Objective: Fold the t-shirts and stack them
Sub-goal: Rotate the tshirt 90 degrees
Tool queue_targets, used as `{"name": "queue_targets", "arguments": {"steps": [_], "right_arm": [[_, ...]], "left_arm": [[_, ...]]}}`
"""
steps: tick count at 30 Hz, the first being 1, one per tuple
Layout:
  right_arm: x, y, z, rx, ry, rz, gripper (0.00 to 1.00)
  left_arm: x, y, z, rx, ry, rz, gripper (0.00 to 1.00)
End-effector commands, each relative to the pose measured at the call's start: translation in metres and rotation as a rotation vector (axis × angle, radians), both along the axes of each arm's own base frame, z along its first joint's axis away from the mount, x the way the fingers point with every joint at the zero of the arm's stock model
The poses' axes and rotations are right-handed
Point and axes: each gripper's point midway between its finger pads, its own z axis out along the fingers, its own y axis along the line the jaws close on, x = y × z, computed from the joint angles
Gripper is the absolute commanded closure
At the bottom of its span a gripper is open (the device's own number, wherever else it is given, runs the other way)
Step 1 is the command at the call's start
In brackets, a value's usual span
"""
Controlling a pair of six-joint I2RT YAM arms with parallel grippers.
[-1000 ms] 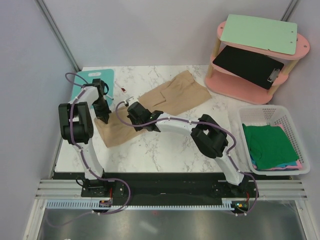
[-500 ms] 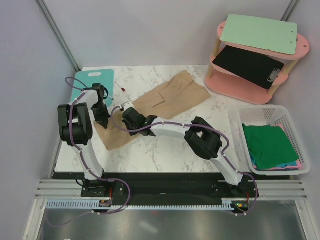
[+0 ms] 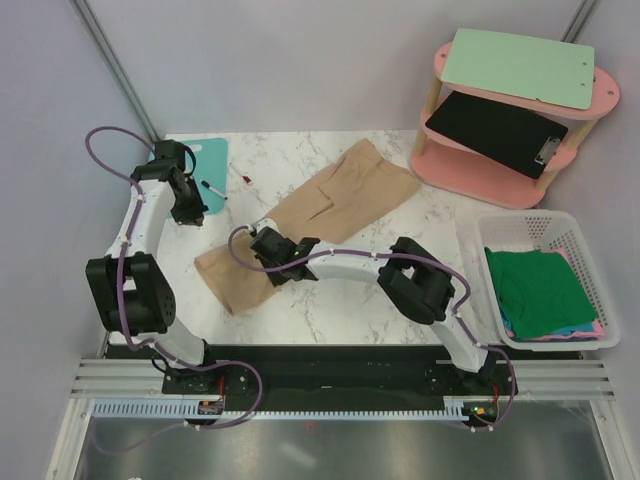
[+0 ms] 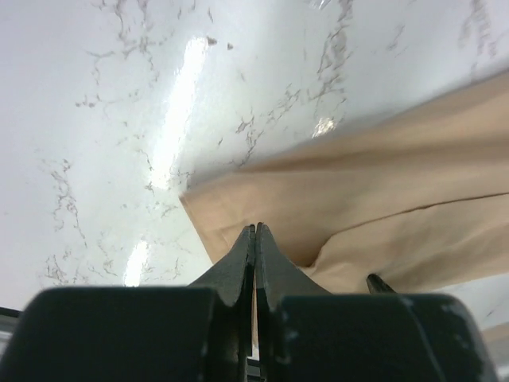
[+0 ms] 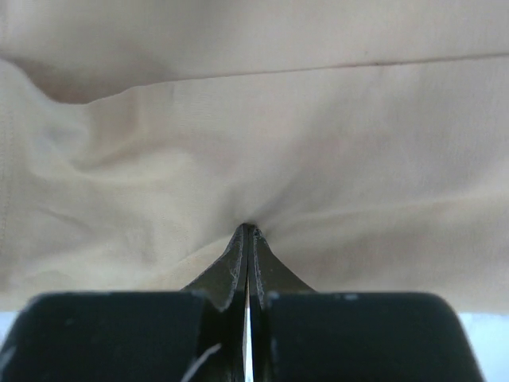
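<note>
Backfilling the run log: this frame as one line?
left gripper: shut, clear of tan t-shirt | right gripper: shut and empty, pressing on tan t-shirt, fabric puckered | basket: green shirt inside

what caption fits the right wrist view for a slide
Right tool shut and empty, pressing on the tan t-shirt

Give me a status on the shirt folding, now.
Done: the tan t-shirt lies folded into a long strip on the table. In hand: the right gripper is shut and empty, pressing on its fabric near the lower end; the left gripper is shut, nothing seen in it. Left: the crosswise folds and the stacking; the green shirt in the basket may need doing too.
</note>
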Motion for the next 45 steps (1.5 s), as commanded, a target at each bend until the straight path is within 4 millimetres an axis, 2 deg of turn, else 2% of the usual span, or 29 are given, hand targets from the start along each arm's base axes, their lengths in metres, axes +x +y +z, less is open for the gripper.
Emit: {"name": "queue_targets", "arguments": {"steps": [1,3,6,7,9,10,12,14,15,16,20,21,24,26,29,30,32,34,35,36,37,38,39,40,41,42,43,44,45], "right_arm": [[-0.046,-0.072,-0.024,-0.202,0.151,-0.044,1.0],[-0.055,-0.092,-0.027,-0.236,0.173,-0.072,1.0],[-0.078,-0.138,-0.033,-0.324,0.212,-0.107,1.0],[-0.081,-0.144,-0.024,-0.309,0.215,-0.126,1.0],[-0.099,-0.172,-0.029,-0.361,0.249,-0.139,1.0],[-0.1,-0.18,-0.02,-0.349,0.241,-0.162,1.0],[-0.113,-0.208,-0.021,-0.404,0.257,-0.186,1.0],[-0.115,-0.225,-0.008,-0.42,0.23,-0.225,1.0],[-0.115,-0.231,-0.005,-0.424,0.219,-0.235,1.0],[-0.111,-0.229,0.007,-0.391,0.19,-0.247,1.0],[-0.074,-0.218,0.057,-0.299,0.002,-0.317,1.0],[-0.055,-0.214,0.078,-0.269,-0.077,-0.357,1.0],[-0.012,-0.211,0.108,-0.219,-0.167,-0.423,1.0],[0.017,-0.21,0.115,-0.184,-0.185,-0.457,1.0],[0.082,-0.231,0.107,-0.19,-0.168,-0.546,1.0],[0.102,-0.229,0.1,-0.195,-0.158,-0.56,1.0],[0.134,-0.24,0.095,-0.196,-0.157,-0.587,1.0],[0.164,-0.237,0.088,-0.192,-0.158,-0.589,1.0],[0.179,-0.245,0.085,-0.193,-0.155,-0.613,1.0],[0.196,-0.241,0.08,-0.187,-0.158,-0.618,1.0],[0.205,-0.244,0.077,-0.192,-0.154,-0.621,1.0],[0.224,-0.249,0.086,-0.168,-0.174,-0.647,1.0],[0.231,-0.252,0.068,-0.193,-0.154,-0.65,1.0],[0.238,-0.255,0.063,-0.199,-0.153,-0.655,1.0],[0.251,-0.259,0.069,-0.179,-0.167,-0.668,1.0],[0.257,-0.26,0.051,-0.199,-0.149,-0.668,1.0],[0.262,-0.262,0.046,-0.201,-0.146,-0.671,1.0],[0.273,-0.262,0.053,-0.188,-0.168,-0.673,1.0],[0.277,-0.263,0.035,-0.207,-0.152,-0.667,1.0]], "left_arm": [[0.005,0.0,0.039,0.004,-0.103,-0.036,0.98],[0.005,-0.002,0.044,-0.001,-0.114,-0.047,0.98],[0.003,-0.003,0.043,-0.007,-0.107,-0.056,0.98],[0.003,-0.005,0.042,-0.016,-0.106,-0.062,0.98],[0.002,-0.008,0.038,-0.031,-0.096,-0.07,0.98],[0.003,-0.014,0.037,-0.061,-0.096,-0.083,0.98],[0.004,-0.018,0.036,-0.082,-0.097,-0.091,0.98],[0.004,-0.027,0.036,-0.112,-0.1,-0.112,0.98],[0.005,-0.03,0.036,-0.12,-0.104,-0.12,0.98],[0.006,-0.04,0.035,-0.14,-0.107,-0.145,0.98],[0.011,-0.064,0.033,-0.165,-0.107,-0.206,0.98],[0.011,-0.076,0.032,-0.167,-0.103,-0.241,0.98],[0.011,-0.089,0.025,-0.168,-0.085,-0.276,0.98],[0.007,-0.099,0.02,-0.179,-0.075,-0.297,0.98],[0.002,-0.114,0.015,-0.204,-0.079,-0.326,0.98],[0.0,-0.12,0.014,-0.22,-0.08,-0.328,0.98],[-0.005,-0.139,0.013,-0.259,-0.091,-0.37,0.98],[-0.011,-0.158,0.014,-0.296,-0.102,-0.401,0.98],[-0.013,-0.163,0.015,-0.305,-0.109,-0.415,0.98],[-0.015,-0.169,0.017,-0.317,-0.113,-0.42,0.98],[-0.02,-0.177,0.014,-0.324,-0.105,-0.436,0.98],[-0.021,-0.182,0.015,-0.334,-0.114,-0.449,0.98],[-0.024,-0.186,0.016,-0.345,-0.118,-0.458,0.98],[-0.029,-0.192,0.013,-0.352,-0.106,-0.471,0.98],[-0.031,-0.196,0.013,-0.357,-0.113,-0.48,0.98],[-0.033,-0.199,0.014,-0.361,-0.115,-0.485,0.98],[-0.038,-0.202,0.01,-0.363,-0.105,-0.493,0.98],[-0.04,-0.203,0.01,-0.365,-0.108,-0.494,0.98],[-0.041,-0.204,0.01,-0.367,-0.111,-0.496,0.98]]}}
